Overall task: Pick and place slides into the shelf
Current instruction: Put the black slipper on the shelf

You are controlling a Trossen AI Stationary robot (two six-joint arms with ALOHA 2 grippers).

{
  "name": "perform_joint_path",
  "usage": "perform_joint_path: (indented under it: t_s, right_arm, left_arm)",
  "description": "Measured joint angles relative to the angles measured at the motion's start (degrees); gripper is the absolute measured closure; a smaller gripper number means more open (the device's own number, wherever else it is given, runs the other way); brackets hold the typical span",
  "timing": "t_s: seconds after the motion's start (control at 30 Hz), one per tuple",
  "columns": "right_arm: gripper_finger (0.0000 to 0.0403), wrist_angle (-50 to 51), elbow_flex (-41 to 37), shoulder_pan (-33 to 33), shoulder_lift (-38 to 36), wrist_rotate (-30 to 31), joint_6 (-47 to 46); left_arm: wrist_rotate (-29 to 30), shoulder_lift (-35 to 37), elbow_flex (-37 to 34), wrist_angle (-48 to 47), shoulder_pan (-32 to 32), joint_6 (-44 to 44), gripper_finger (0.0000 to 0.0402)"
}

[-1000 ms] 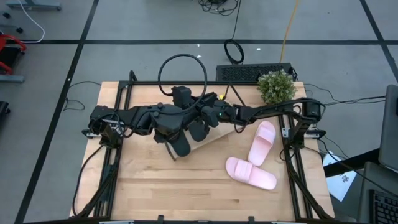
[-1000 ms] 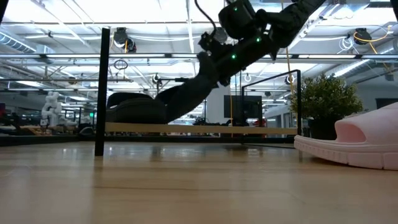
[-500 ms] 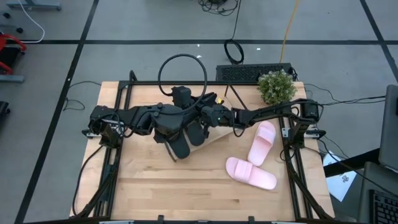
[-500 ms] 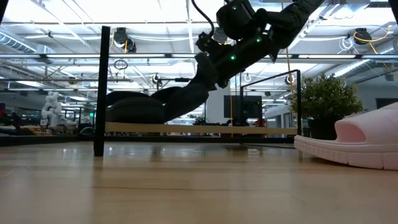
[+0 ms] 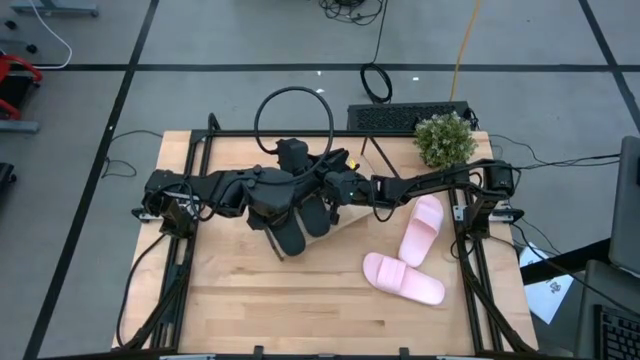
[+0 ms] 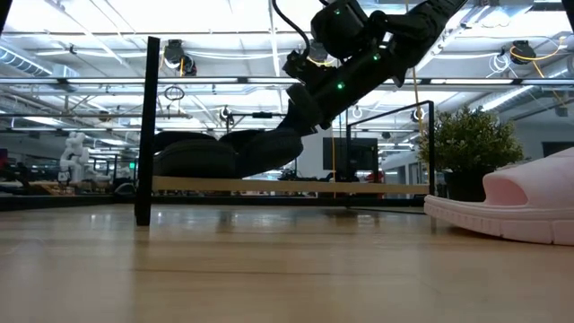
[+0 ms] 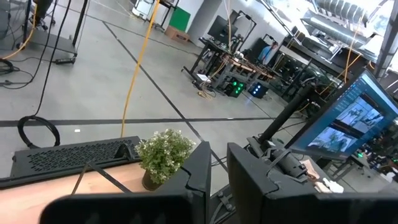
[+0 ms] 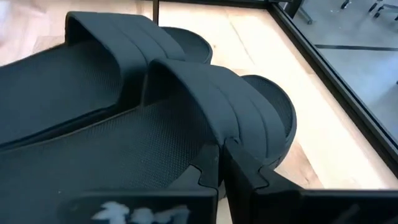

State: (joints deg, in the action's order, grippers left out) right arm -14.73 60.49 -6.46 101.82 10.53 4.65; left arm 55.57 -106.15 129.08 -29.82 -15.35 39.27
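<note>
Our right gripper (image 8: 222, 165) is clamped on the second black slide (image 8: 205, 124), beside the first (image 5: 288, 232) on the shelf (image 5: 345, 222). Our left gripper's (image 7: 217, 180) fingers are nearly closed, empty. Release risks nudging the neighbour or tangling arms; pink slides (image 5: 403, 277) wait on the table.

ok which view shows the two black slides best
The right wrist view: both black slides fill it side by side, straps and open toes plain, on the shelf board. The high view shows them mostly covered by both arms. The low view gives only dark side profiles. The left wrist view shows none.
</note>
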Motion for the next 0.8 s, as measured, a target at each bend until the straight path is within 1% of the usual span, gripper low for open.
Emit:
perform_joint_path:
  t_s: [0.3,0.6,0.8]
  right_arm:
    - [0.0403,3.13,0.0,-0.31,-0.55,-0.15,-0.28]
    - [0.0403,4.08,-0.01,0.65,-0.55,-0.29,-0.99]
    - [0.0403,3.38,-2.09,1.13,-0.55,-0.38,-2.07]
  left_arm:
    - [0.0,0.0,0.0,-0.02,0.28,-0.05,0.0355]
    - [0.0,0.0,0.0,-0.02,0.33,-0.05,0.0355]
    - [-0.04,0.0,0.0,-0.04,0.33,-0.05,0.0355]
